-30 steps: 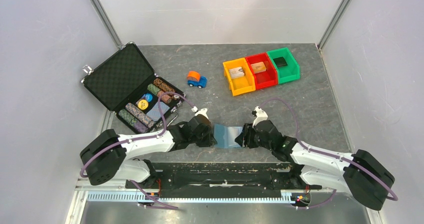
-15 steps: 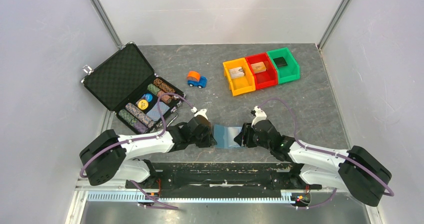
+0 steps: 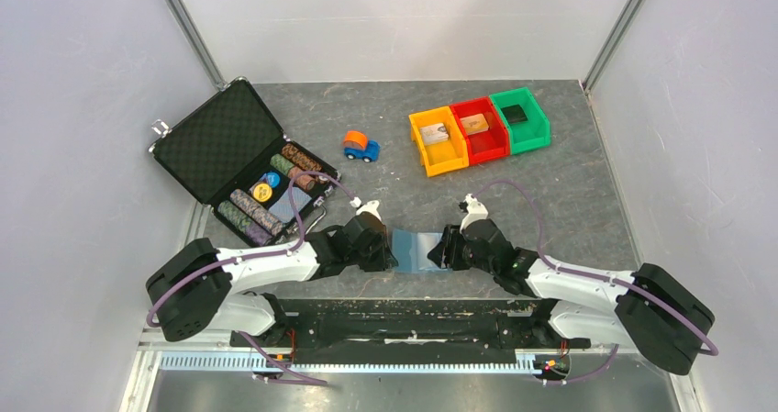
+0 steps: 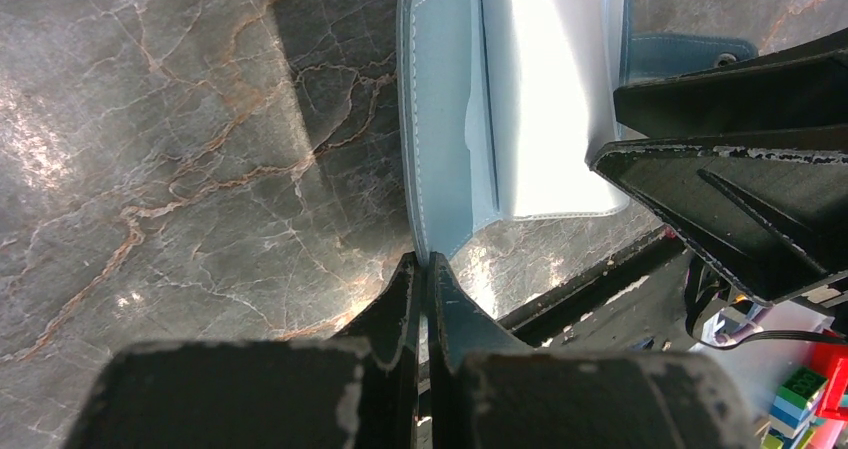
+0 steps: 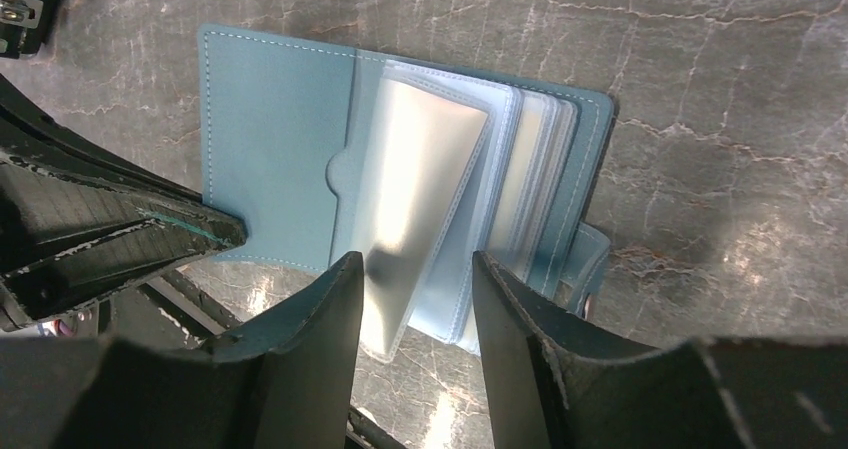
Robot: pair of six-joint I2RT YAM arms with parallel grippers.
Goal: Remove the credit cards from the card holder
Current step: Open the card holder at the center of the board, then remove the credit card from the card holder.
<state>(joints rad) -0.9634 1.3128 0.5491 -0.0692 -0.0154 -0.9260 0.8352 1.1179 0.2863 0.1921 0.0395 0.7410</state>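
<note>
The light-blue card holder (image 3: 417,250) lies open on the table between my two grippers. My left gripper (image 4: 422,262) is shut on the near corner of its left cover (image 4: 440,139), pinning it. In the right wrist view the holder (image 5: 270,149) shows a fan of clear plastic sleeves (image 5: 425,189). My right gripper (image 5: 415,269) stands open, its jaws on either side of the sleeves' near edge without pinching them. I cannot tell whether the sleeves hold credit cards. Small cards lie in the orange bin (image 3: 435,134), the red bin (image 3: 474,124) and the green bin (image 3: 515,114).
An open black case (image 3: 240,160) with rows of poker chips sits at the left. A blue-and-orange toy car (image 3: 360,145) stands behind the wallet. The black frame rail (image 3: 404,316) runs just in front of the wallet.
My right gripper has crept a little to the left over the wallet and its jaws have narrowed slightly. The left gripper has stayed shut on the cover.
</note>
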